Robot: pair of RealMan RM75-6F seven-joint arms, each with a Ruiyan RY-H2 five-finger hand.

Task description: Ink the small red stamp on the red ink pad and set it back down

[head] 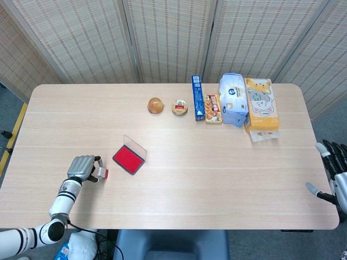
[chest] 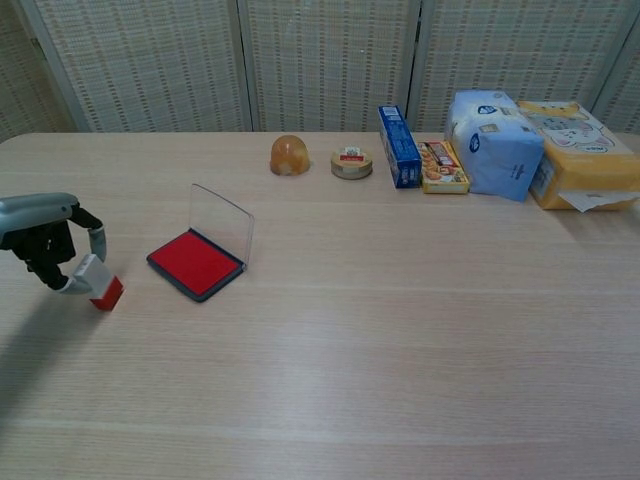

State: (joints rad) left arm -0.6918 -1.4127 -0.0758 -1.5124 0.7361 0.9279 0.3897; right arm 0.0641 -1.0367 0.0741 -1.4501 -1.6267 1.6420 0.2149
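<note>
Left hand [head: 82,167] in the head view pinches the stamp [head: 103,173] between curled fingers at the near left of the table [head: 179,206], with the stamp just left of the ink pad [head: 129,158] and apart from it. Whether the stamp touches the table cannot be told from this view. The pad lies open, its clear lid [head: 135,146] raised on the far side and the red face bare. Right hand [head: 332,173] shows at the right edge, fingers spread, holding nothing, well apart from the work. Along the far side stand an onion [head: 155,105], a small tin [head: 180,107] and a row of boxes and packs, none near the task. In the chest view the left hand [chest: 45,240] holds the stamp [chest: 100,283] tilted, its red end down and at or just above the table; contact cannot be confirmed. The ink pad [chest: 196,263] sits to the right of it with the lid [chest: 222,225] standing at the back edge. Judgement: whether inking is done cannot be read from these views. If it is not, the stamp should be squared so the red face meets the pad flat, brought in from the near left side to stay off the lid, and pressed straight down. If setting down, level it before release so it does not topple.
</note>
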